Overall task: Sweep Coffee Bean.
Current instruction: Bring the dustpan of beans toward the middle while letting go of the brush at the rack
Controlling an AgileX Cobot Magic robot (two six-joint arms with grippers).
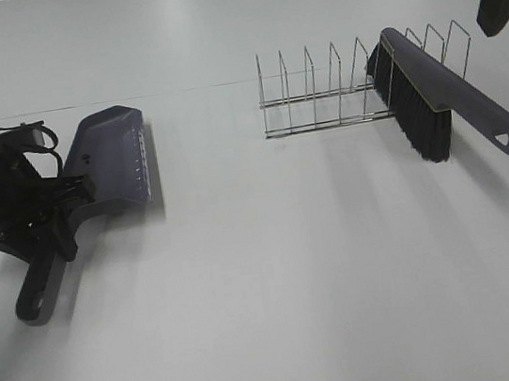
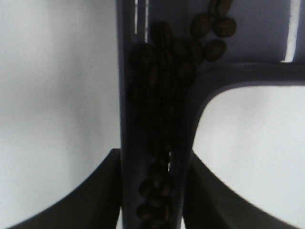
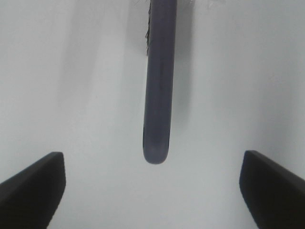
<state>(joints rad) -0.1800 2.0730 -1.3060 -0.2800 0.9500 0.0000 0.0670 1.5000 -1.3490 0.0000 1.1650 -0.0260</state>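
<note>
We are gripping the purple dustpan (image 1: 112, 158) with our left claw (image 2: 153, 195), coffee beans (image 2: 162, 119) already inside, right claw (image 3: 152, 191) open, brush (image 1: 431, 99) racked.

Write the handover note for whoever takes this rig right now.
Left gripper: shut on the dustpan handle.
Right gripper: open, empty, over the brush handle's end.
Coffee beans: in the dustpan, piled along its handle channel; none seen on the table.
Brush: leaning in the wire rack.
Done: beans collected.
Left: probably just emptying or setting down the dustpan.
</note>
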